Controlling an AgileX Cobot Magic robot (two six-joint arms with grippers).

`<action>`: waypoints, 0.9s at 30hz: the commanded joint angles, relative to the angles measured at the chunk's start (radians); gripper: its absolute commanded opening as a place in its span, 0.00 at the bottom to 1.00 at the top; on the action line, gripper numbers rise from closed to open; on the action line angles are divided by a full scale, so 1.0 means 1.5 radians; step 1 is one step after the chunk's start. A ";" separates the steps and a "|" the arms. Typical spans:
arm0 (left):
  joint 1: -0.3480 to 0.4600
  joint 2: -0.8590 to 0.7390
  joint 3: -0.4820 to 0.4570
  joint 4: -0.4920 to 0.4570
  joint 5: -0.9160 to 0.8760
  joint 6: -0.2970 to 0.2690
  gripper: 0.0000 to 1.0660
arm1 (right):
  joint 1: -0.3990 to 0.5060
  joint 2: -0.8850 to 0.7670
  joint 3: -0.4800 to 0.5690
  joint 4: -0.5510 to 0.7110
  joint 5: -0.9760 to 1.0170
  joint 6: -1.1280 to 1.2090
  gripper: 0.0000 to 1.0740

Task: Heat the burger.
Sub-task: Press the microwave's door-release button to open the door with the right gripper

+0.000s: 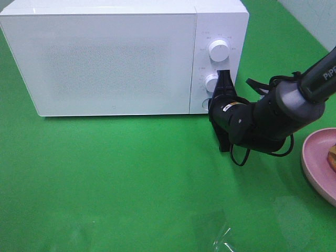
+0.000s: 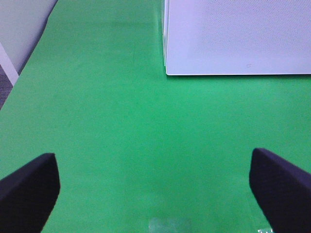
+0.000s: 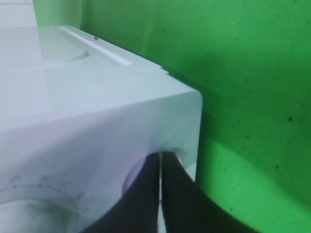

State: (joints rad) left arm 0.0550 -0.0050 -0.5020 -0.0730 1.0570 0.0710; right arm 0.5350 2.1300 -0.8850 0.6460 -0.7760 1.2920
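Note:
Only a tan sliver of the burger [image 1: 332, 157] shows at the right edge of the high view, resting on a pink plate [image 1: 315, 164]. The white microwave [image 1: 113, 58] stands at the back with its door closed. My right gripper [image 1: 209, 105] is shut, and its fingertips [image 3: 159, 162] touch a round button at the bottom corner of the microwave's control panel, below two white knobs [image 1: 218, 50]. My left gripper [image 2: 154, 187] is open with nothing between its fingers, hovering over the green mat in front of the microwave's left corner [image 2: 167, 72]. It is outside the high view.
A green mat [image 1: 131, 178] covers the table. Some clear plastic film [image 1: 226, 241] lies near the front edge. The right arm [image 1: 294, 97] reaches in from the right, above the mat beside the plate.

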 commanded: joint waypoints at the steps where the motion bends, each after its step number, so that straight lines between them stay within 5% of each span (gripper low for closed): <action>1: -0.005 -0.015 0.002 -0.002 -0.009 -0.003 0.93 | -0.007 0.003 -0.016 0.001 -0.021 -0.007 0.00; 27: -0.005 -0.015 0.002 -0.002 -0.009 -0.003 0.93 | -0.005 -0.004 -0.025 -0.028 -0.167 0.083 0.00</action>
State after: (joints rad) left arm 0.0550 -0.0050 -0.5020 -0.0730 1.0570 0.0710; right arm 0.5450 2.1430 -0.8880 0.6190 -0.8540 1.4220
